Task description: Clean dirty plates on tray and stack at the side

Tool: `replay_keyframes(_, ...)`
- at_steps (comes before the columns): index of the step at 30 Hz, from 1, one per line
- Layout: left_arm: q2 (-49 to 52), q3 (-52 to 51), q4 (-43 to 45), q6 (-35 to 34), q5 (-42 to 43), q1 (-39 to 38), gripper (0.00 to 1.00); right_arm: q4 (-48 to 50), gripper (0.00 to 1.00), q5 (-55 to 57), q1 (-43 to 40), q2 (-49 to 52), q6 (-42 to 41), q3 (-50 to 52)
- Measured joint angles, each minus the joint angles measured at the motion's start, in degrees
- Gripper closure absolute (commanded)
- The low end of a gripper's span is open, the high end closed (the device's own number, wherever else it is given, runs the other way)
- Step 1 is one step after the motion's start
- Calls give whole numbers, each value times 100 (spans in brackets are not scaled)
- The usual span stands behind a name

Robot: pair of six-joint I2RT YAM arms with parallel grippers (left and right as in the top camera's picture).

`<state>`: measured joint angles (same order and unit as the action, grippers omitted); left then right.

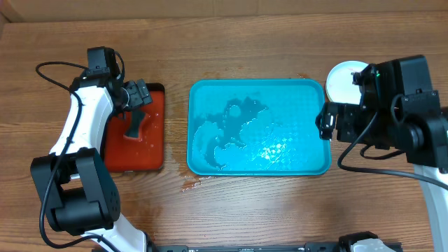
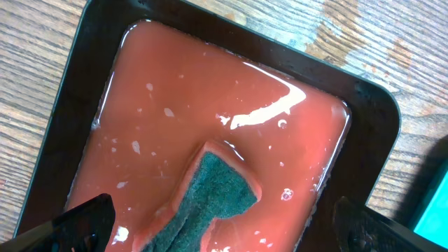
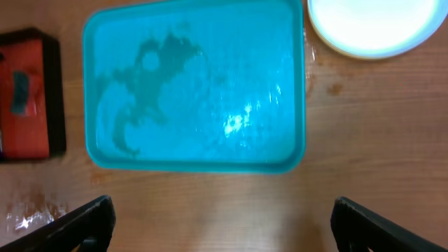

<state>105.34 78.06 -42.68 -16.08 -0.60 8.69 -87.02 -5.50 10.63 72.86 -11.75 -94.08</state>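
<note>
One turquoise tray lies mid-surface, its floor wet and glossy. Beside its far right corner shows one light-blue-rimmed plate, centre clean; any beneath cannot be told. One sponge rests in one red tray. Left hand and right hand both stand apart, holding nothing.

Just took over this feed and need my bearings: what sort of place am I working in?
Most likely a lab or test bench set up for dishwashing, not a real kitchen: a wooden table, a wet turquoise tray, a red tray holding a green sponge, and a pale plate set aside.
</note>
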Motion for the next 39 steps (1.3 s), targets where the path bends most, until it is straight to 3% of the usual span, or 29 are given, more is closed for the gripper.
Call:
replay_keyframes(6, 0, 0, -7, 0, 4, 0, 0, 1353, 0, 37, -37, -1217, 140, 1443)
replay_keyframes(13, 0, 0, 2, 0, 2, 0, 0, 3499, 0, 42, -378, -3265, 184, 4000)
replay_keyframes(22, 0, 0, 2, 0, -2, 0, 0, 5254, 0, 35, -542, -5254, 256, 6555)
replay_keyframes(29, 0, 0, 0, 0, 0, 0, 0, 6601, 0, 37, -614, -6380, 284, 7838)
replay_keyframes(39, 0, 0, 0, 0, 0, 0, 0, 7547, 0, 125, -614, -7110, 284, 8824)
